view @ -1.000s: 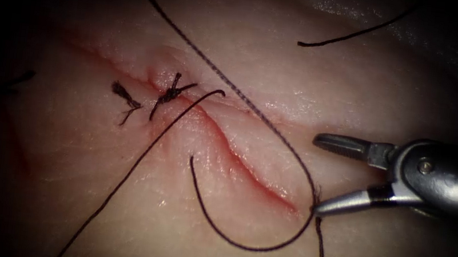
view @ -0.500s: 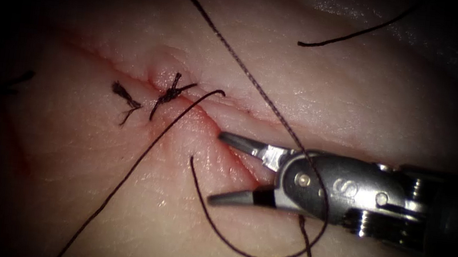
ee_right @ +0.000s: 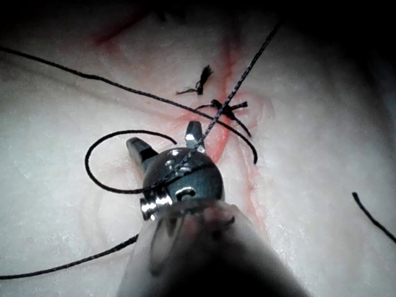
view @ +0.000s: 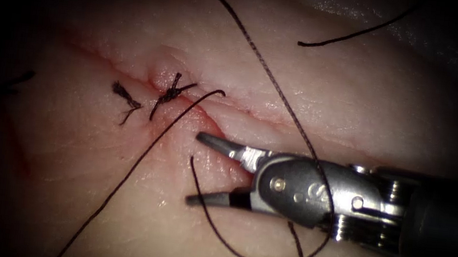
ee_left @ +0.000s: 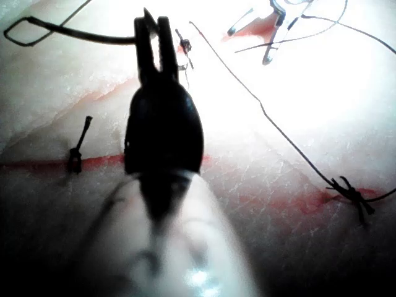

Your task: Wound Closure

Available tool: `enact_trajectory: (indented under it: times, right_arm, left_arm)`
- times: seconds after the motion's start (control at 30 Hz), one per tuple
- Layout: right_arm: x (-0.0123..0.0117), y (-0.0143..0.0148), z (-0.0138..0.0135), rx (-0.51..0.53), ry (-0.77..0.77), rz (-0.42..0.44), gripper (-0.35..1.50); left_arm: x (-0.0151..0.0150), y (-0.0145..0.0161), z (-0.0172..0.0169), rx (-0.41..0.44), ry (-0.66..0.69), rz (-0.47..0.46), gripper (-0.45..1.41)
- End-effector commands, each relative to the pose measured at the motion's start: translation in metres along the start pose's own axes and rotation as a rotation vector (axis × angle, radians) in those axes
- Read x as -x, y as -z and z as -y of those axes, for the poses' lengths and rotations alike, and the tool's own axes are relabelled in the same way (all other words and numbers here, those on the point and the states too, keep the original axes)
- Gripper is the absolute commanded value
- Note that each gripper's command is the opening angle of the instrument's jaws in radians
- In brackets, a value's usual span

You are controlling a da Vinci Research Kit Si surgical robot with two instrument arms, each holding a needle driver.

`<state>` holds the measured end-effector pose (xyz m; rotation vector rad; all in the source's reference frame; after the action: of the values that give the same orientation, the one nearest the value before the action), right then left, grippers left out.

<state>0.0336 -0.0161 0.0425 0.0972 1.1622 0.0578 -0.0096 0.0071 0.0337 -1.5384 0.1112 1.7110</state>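
My right tool (view: 194, 168) lies over the cut (view: 131, 74) in the tissue (view: 88, 199), jaws open and holding nothing. The place where the thread (view: 193, 162) goes into the skin lies between its two tips. The long strand (view: 260, 57) runs from the upper left and drapes across the tool's wrist, then loops under it. A tied stitch (view: 171, 92) sits on the cut to the left of the tips. In the right wrist view the right tool (ee_right: 162, 136) has its jaws spread with the strand (ee_right: 241, 80) over its wrist. My left tool (ee_left: 154, 21) is shut on the curved needle. The needle is seen in the left wrist view.
Frayed cut ends of thread (view: 124, 98) lie left of the stitch. A loose dark thread piece (view: 355, 32) lies on the tissue at the upper right. Another strand (view: 119, 182) runs from the stitch to the lower left. Red fluid lines the cut.
My right tool has moved left along the cut with its jaws open, passing under the long strand, which now lies across its wrist. The place where the thread goes into the skin now lies between its tips.
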Motion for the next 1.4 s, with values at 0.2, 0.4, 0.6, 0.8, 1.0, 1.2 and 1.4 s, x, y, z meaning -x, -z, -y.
enact_trajectory:
  times: [0.2,0.4,0.6,0.8,1.0,1.2,1.4]
  right_arm:
    - [-0.0002,-0.0012,0.0,-0.014,0.002,-0.003,0.54]
    - [-0.0002,-0.001,0.0005,-0.065,0.008,-0.005,-0.35]
    - [-0.0007,-0.0007,0.0013,-0.113,0.037,0.006,-0.35]
    - [-0.0034,0.0002,0.0042,-0.18,0.044,-0.013,-0.35]
    - [-0.0078,0.0011,0.006,-0.249,0.059,-0.048,-0.35]
    - [-0.0132,0.0024,0.0101,-0.486,0.109,-0.127,-0.35]
    - [-0.0157,0.0021,0.0112,-0.438,0.094,-0.137,0.51]
  left_arm:
    - [0.0011,-0.001,-0.0008,0.011,0.0,0.003,-0.45]
    - [0.0012,-0.0012,-0.0009,0.019,0.001,0.002,-0.45]
    - [0.0014,-0.0016,-0.0013,0.021,0.0,0.003,-0.45]
    - [0.0021,-0.0038,-0.0032,0.054,-0.002,0.019,-0.45]
    - [0.0031,-0.0058,-0.0049,0.091,-0.001,0.037,-0.45]
    - [0.0038,-0.0066,-0.0055,0.126,-0.002,0.052,-0.45]
    - [0.0038,-0.0067,-0.0056,0.125,-0.001,0.052,-0.45]
